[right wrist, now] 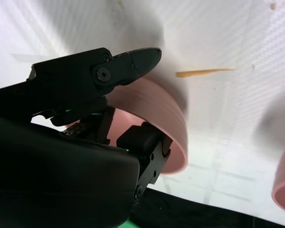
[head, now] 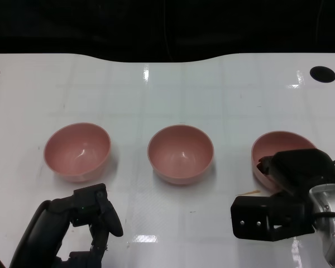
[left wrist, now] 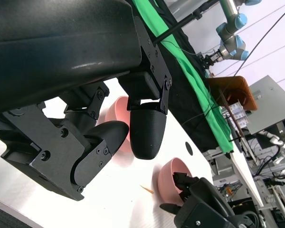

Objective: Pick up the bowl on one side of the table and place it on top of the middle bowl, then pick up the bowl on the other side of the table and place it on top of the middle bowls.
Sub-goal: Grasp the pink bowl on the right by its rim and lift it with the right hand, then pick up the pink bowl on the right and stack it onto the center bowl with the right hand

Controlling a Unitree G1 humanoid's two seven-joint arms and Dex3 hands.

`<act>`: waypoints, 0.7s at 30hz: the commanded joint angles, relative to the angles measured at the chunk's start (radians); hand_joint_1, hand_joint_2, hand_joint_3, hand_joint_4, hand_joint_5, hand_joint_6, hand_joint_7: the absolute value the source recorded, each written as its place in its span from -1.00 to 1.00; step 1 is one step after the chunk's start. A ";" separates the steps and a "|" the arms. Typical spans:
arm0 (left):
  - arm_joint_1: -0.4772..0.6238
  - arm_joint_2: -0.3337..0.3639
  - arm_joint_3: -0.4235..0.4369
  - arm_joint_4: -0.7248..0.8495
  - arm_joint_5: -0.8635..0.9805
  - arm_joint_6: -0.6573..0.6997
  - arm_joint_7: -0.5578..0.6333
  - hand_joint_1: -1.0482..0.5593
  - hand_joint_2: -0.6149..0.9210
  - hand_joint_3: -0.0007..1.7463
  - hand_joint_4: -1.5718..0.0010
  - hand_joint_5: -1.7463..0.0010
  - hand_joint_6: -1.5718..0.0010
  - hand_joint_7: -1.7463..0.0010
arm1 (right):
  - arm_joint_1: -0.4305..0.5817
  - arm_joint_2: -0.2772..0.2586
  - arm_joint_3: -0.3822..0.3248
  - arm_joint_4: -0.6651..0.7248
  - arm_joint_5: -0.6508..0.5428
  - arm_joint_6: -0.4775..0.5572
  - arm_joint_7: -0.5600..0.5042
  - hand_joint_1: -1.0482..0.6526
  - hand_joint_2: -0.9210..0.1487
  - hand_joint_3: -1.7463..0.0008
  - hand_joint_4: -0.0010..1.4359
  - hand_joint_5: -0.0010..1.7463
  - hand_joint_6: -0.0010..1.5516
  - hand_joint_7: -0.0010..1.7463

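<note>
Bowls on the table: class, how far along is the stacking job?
Nothing is stacked yet: the left bowl, middle bowl and right bowl sit apart. The right hand has fingers over the right bowl's rim, one inside, one outside. The left hand holds nothing. Both placements remain.

From the head we look down on the desk [head: 173, 100]. Our wrist cameras sit close behind each hand; all three share the right bowl [head: 276, 146].
</note>
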 commanded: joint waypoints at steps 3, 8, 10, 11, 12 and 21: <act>-0.001 0.003 0.007 -0.008 0.004 0.003 0.007 0.21 0.23 0.69 -0.08 -0.93 -0.04 -0.74 | -0.028 -0.029 -0.017 0.074 0.054 -0.090 -0.149 -0.14 -0.95 0.99 0.07 0.94 0.36 -0.90; 0.002 0.002 0.007 -0.016 0.005 0.011 0.008 0.22 0.22 0.69 -0.08 -0.92 -0.04 -0.74 | -0.081 -0.025 -0.022 0.173 0.080 -0.154 -0.294 -0.08 -0.99 0.79 0.10 1.00 0.39 -0.92; 0.005 0.001 0.007 -0.021 0.002 0.017 0.006 0.21 0.22 0.69 -0.09 -0.92 -0.04 -0.73 | -0.103 -0.025 -0.019 0.199 0.081 -0.162 -0.324 -0.08 -0.99 0.78 0.12 1.00 0.43 -0.90; 0.006 0.001 0.007 -0.022 0.001 0.017 0.006 0.21 0.22 0.69 -0.09 -0.91 -0.04 -0.73 | -0.111 -0.026 -0.016 0.206 0.080 -0.162 -0.330 -0.11 -1.00 0.78 0.14 1.00 0.48 -0.88; 0.005 0.001 0.007 -0.019 0.005 0.012 0.008 0.21 0.22 0.69 -0.09 -0.91 -0.05 -0.73 | -0.118 -0.027 -0.016 0.211 0.082 -0.171 -0.351 -0.12 -1.00 0.78 0.17 1.00 0.53 -0.85; 0.008 0.000 0.004 -0.014 0.010 0.005 0.008 0.21 0.23 0.67 -0.09 -0.93 -0.04 -0.74 | -0.137 -0.034 -0.023 0.176 0.104 -0.189 -0.399 -0.12 -1.00 0.83 0.28 1.00 0.32 -0.44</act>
